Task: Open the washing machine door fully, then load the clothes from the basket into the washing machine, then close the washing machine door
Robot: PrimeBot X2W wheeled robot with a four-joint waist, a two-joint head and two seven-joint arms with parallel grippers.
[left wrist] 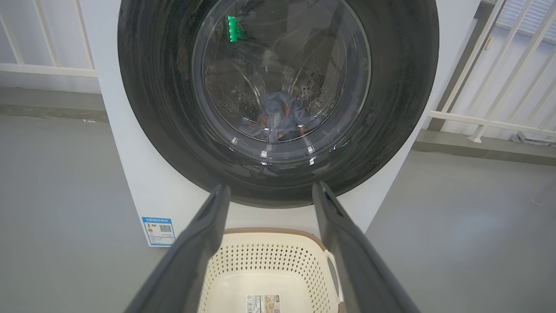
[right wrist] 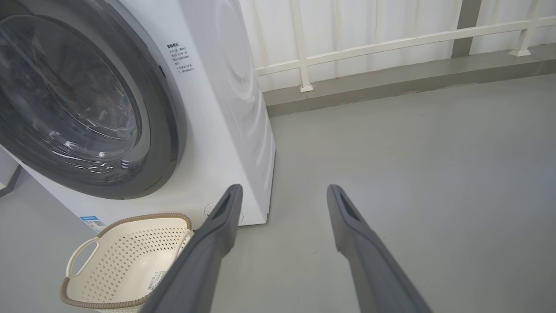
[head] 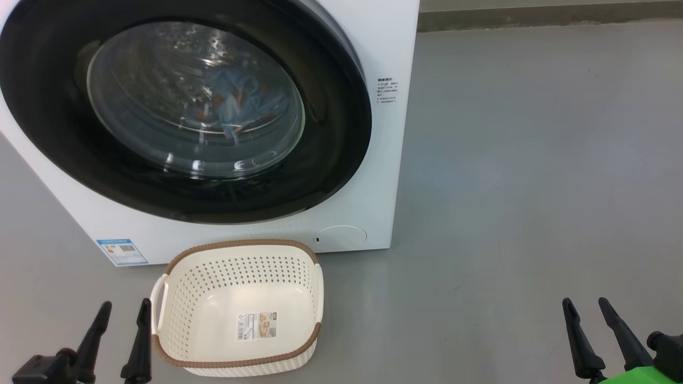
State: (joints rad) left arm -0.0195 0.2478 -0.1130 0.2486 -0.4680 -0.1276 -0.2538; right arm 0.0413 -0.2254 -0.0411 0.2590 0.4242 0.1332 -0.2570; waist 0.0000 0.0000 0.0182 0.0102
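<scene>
Facing mouth-up, the basket (head: 240,277) lies lengthwise parallel to the washing machine (head: 392,48).

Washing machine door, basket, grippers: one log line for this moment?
washing machine door: shut | clothes: inside, behind door glass | basket: empty | left gripper: open, empty | right gripper: open, empty

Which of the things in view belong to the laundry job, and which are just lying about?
Job: washing machine; washing machine door, shut; clothes, behind the glass; basket, empty.
Just there: white railing; grey floor.
</scene>
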